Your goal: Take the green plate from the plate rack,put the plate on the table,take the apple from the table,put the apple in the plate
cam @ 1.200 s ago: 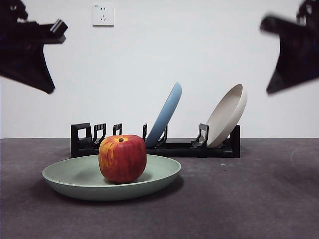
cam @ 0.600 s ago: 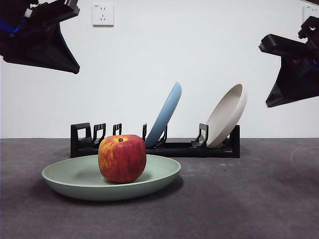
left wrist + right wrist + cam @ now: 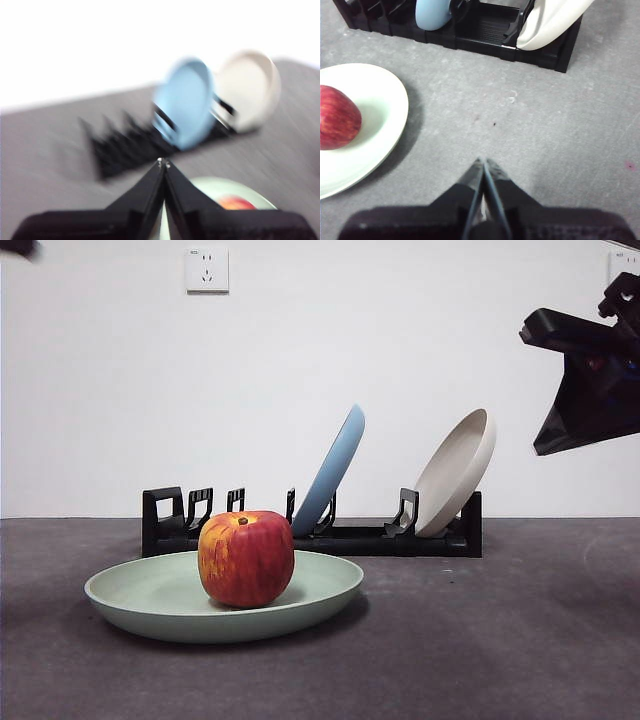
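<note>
Red apple with yellow-orange streaks sits inside wide pale sage-green matte plate, plate flat on dark grey mottled table, in front of long low black plate rack. Rack holds light blue plate and beige plate, both leaning in slots. My left gripper raised clear, jaws pressed together, holding nothing. My right gripper above bare table, near green plate rim, jaws closed, empty.

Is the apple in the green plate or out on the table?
In: the apple sits upright inside the green plate, stem pit up.
</note>
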Motion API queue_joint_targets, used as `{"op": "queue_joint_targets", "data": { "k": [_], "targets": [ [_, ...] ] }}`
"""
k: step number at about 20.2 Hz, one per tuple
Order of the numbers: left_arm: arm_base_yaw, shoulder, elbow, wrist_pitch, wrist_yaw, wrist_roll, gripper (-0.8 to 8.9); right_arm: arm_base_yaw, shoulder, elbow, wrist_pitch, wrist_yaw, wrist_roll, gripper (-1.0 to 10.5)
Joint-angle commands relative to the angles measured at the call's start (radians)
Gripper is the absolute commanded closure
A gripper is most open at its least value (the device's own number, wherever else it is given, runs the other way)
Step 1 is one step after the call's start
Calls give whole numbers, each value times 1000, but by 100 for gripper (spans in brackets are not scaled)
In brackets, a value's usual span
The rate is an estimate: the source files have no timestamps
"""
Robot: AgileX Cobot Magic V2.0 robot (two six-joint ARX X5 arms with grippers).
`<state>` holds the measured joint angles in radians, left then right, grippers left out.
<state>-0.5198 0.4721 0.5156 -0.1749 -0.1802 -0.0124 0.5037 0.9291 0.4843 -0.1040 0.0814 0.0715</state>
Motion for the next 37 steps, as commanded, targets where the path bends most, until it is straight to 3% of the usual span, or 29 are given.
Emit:
{"op": "queue_joint_targets", "data": {
  "k": [1,5,7,12,34,37],
  "targets": [
    [110,-92,-50,-2,1,69,814,0,-2,-3,5,2,10,958],
    [293,-251,-227,2,16,65,814,0,-2,-3,6,2,10,958],
    [359,-323,-319,3,97,63,814,0,-2,-3,6,2,10,958],
    [438,-426,-469,24,187,58,814,0,-2,-3,5,2,10,958],
    [463,-468,-512,-10,183,59,814,1,-2,-3,5,2,10,958],
    [463,-468,-512,-10,183,59,814,-20,-90,-3,-58,30,9,958]
  ]
}}
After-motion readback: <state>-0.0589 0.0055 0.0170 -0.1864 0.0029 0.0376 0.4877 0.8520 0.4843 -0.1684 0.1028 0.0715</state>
